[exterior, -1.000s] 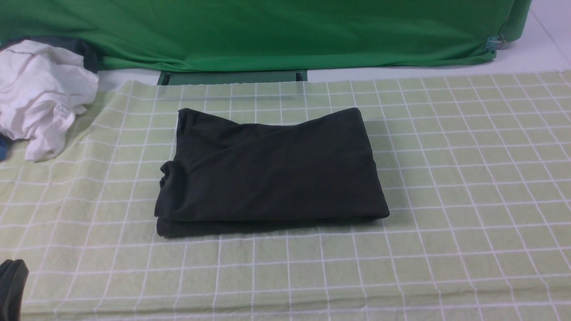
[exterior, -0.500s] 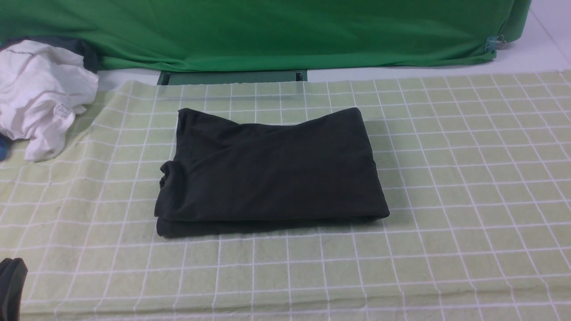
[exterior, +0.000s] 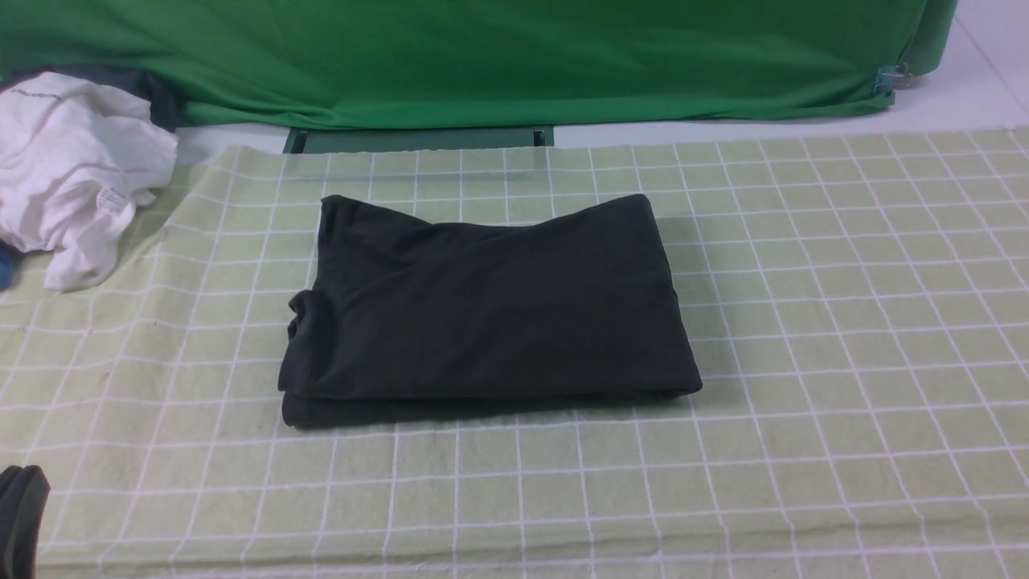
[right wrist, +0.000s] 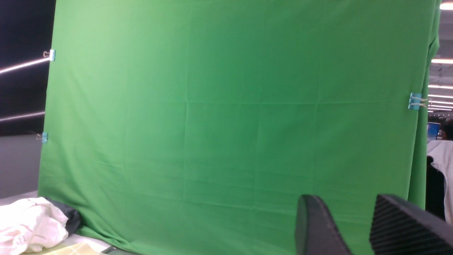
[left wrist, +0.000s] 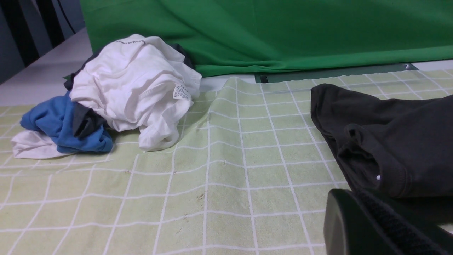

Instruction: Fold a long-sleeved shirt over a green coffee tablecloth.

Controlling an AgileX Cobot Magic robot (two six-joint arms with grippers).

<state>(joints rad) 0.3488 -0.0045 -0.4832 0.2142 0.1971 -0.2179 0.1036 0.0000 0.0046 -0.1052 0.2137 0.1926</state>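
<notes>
A: Where's the long-sleeved shirt point(exterior: 486, 310)?
B: Folded, mid green coffee tablecloth point(exterior: 844, 322).
A: Arms?
B: Left pincer point(left wrist: 382, 226) low beside the shirt, pressed together. Right pincer point(right wrist: 357, 226) raised, jaws apart, holding nothing.

1. The left hand point(left wrist: 382, 226) is matte black plastic with a smooth, rounded outer edge.
2. A strip of fine ribbed grip texture runs along its inner face.
3. In the front view only a dark, rounded corner of the left hand point(exterior: 20, 515) shows.
4. The right hand point(right wrist: 357, 226) has two black fingers point(right wrist: 315, 226).
5. One finger is smooth and rounded; the other, broader one carries diagonal ridges.
</notes>
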